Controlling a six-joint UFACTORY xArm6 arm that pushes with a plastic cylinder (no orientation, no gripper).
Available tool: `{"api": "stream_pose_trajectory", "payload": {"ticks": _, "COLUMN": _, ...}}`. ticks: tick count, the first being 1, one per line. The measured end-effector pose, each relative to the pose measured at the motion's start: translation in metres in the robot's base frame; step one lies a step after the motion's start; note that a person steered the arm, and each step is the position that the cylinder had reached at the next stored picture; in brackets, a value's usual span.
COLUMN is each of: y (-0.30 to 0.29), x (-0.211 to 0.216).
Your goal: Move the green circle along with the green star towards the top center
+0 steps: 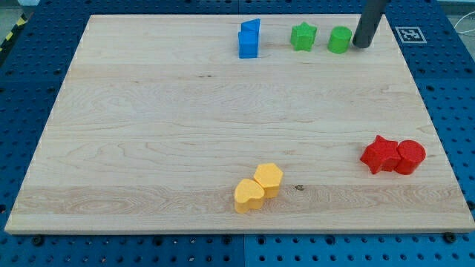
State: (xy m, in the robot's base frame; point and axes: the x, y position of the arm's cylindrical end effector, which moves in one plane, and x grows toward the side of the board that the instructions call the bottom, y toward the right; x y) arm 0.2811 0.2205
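Note:
The green circle (pixel 339 40) stands near the view's top, right of centre. The green star (pixel 303 36) stands a short gap to its left. My tip (pixel 361 44) is down on the board right beside the green circle's right side, close to touching it. The rod rises out of the view's top edge.
Two blue blocks (pixel 249 39), a cube and a wedge-like one, stand together left of the green star. A red star (pixel 380 154) and red circle (pixel 410 156) touch at the right. Two yellow blocks, a heart (pixel 249 195) and a hexagon (pixel 269 179), touch at the bottom centre. Wooden board edge (pixel 415 81).

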Motion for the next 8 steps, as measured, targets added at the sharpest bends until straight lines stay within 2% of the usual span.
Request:
{"api": "stream_pose_trajectory", "payload": {"ticks": 3, "y": -0.053, "x": -0.003}}
{"api": "stream_pose_trajectory", "payload": {"ticks": 8, "y": -0.071, "x": -0.003}}
